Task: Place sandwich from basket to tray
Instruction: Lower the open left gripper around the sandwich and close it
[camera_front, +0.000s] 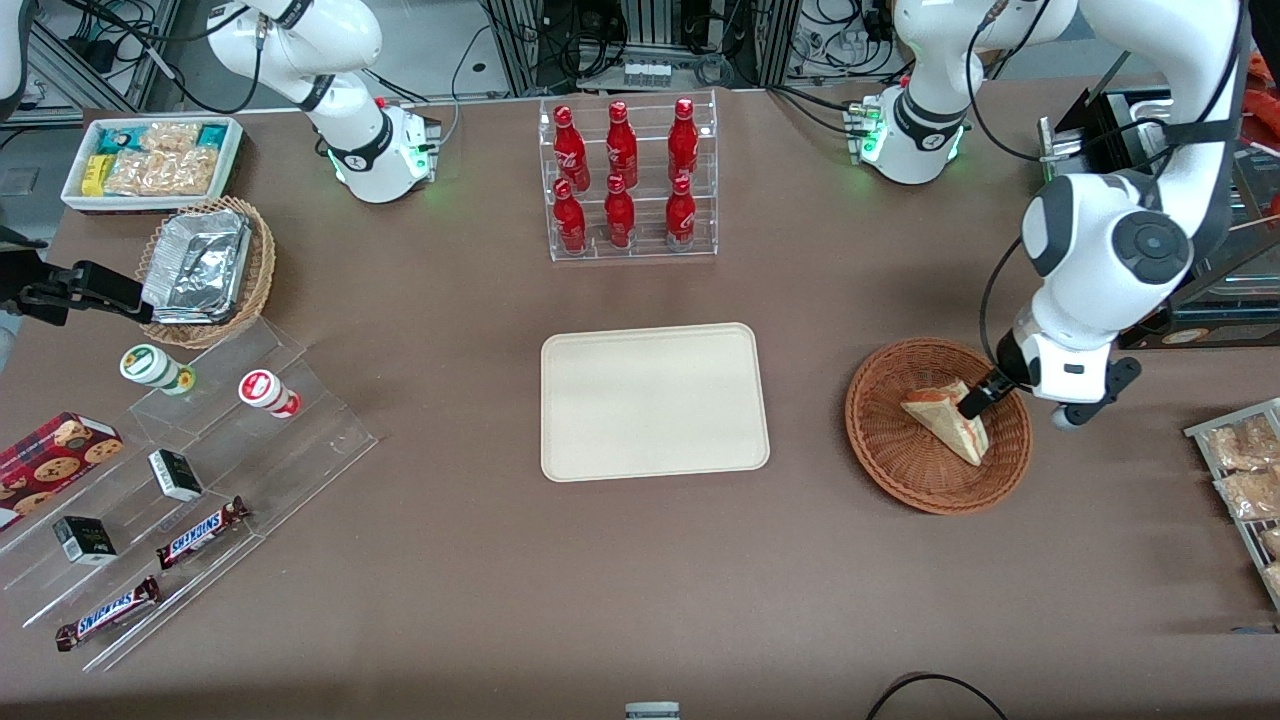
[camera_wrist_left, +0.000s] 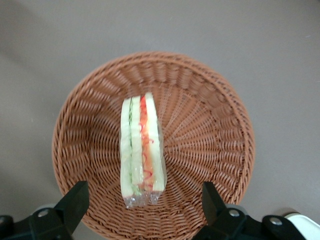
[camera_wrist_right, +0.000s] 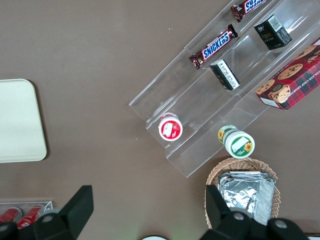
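brown table (camera_front: 500, 600) with tray (camera_front: 655, 401), basket (camera_front: 890, 455)

My front camera looks steeply down over the whole counter (camera_front: 640, 580) from high up. My left wrist camera hangs close above the basket (camera_wrist_left: 220, 130), sharing it with the front view (camera_front: 880, 440), the gripper (camera_wrist_left: 142, 200) jaws spread. My right wrist camera faces straight down, sharing the tray (camera_wrist_right: 17, 120).

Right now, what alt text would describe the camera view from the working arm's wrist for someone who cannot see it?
A wrapped sandwich stands on edge in a round reddish-brown wicker basket, its red and green filling facing the camera. The open gripper hangs just above it, one black finger on each side, not touching. Around the basket is plain brown table.
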